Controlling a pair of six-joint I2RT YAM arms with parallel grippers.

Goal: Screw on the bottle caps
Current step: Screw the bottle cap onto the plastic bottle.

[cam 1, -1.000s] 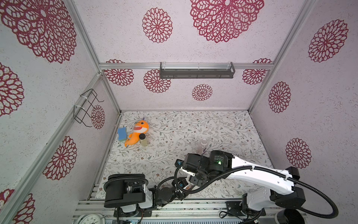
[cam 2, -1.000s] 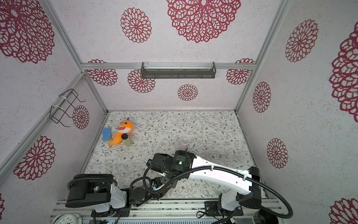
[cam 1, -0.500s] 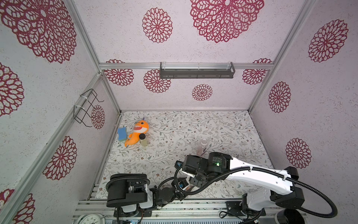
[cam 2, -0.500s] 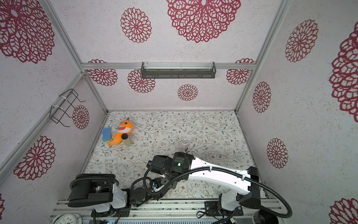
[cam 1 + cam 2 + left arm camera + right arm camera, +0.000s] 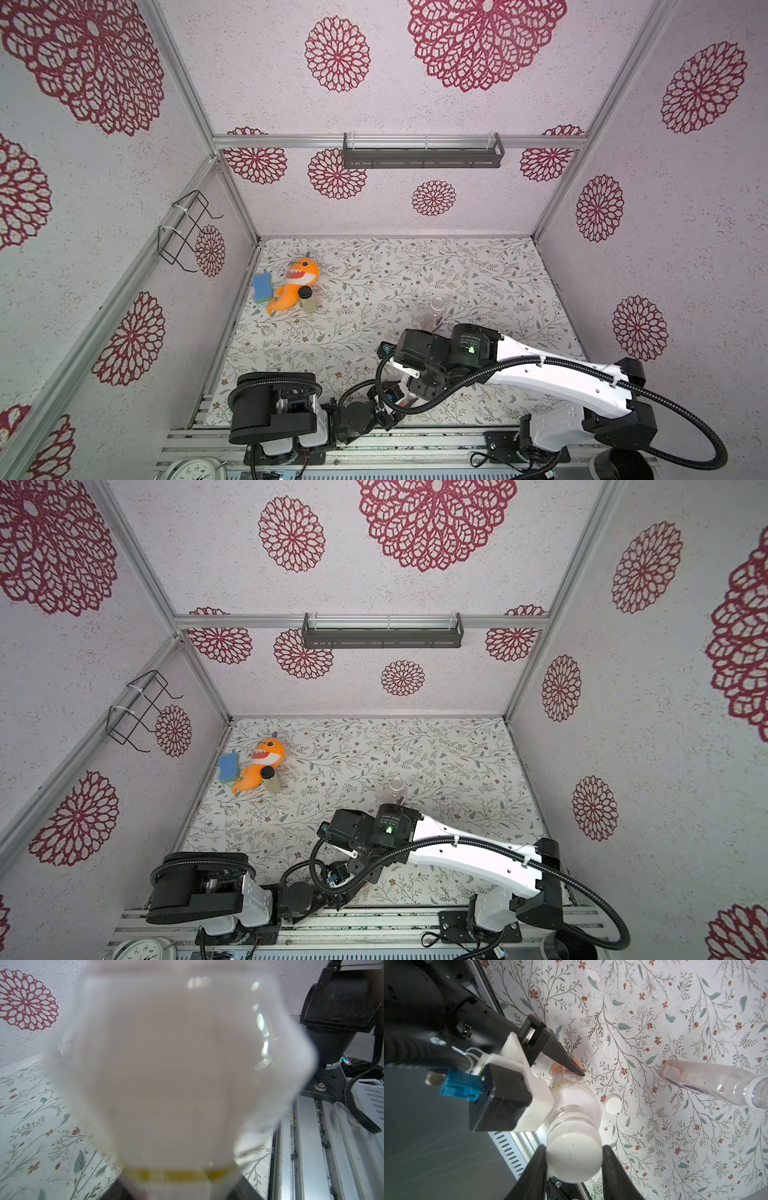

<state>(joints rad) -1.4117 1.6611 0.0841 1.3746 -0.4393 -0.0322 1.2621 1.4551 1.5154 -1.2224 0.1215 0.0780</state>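
In the right wrist view the orange-labelled bottle (image 5: 571, 1093) stands near the table's front edge. A black finger (image 5: 560, 1053) of my left gripper presses on its label; the opposite finger is hidden behind it. A white bottle cap (image 5: 574, 1159) sits on its neck, and my right gripper (image 5: 574, 1148) is shut on that cap from both sides. The left wrist view is filled by the blurred bottle (image 5: 176, 1074). A second white cap (image 5: 613, 1104) lies loose on the table. The purple-labelled bottle (image 5: 435, 316) (image 5: 395, 791) (image 5: 716, 1084) stands uncapped behind the right wrist.
An orange plush toy (image 5: 293, 286), a blue sponge (image 5: 261, 286) and a small black-lidded jar (image 5: 306, 299) sit at the back left. A wire rack (image 5: 183, 232) hangs on the left wall and a grey shelf (image 5: 422, 156) on the back wall. Metal rails (image 5: 374, 440) line the front edge.
The right wrist has stayed almost in place. The right jaws have closed a little on the cap. The left arm has stayed put.
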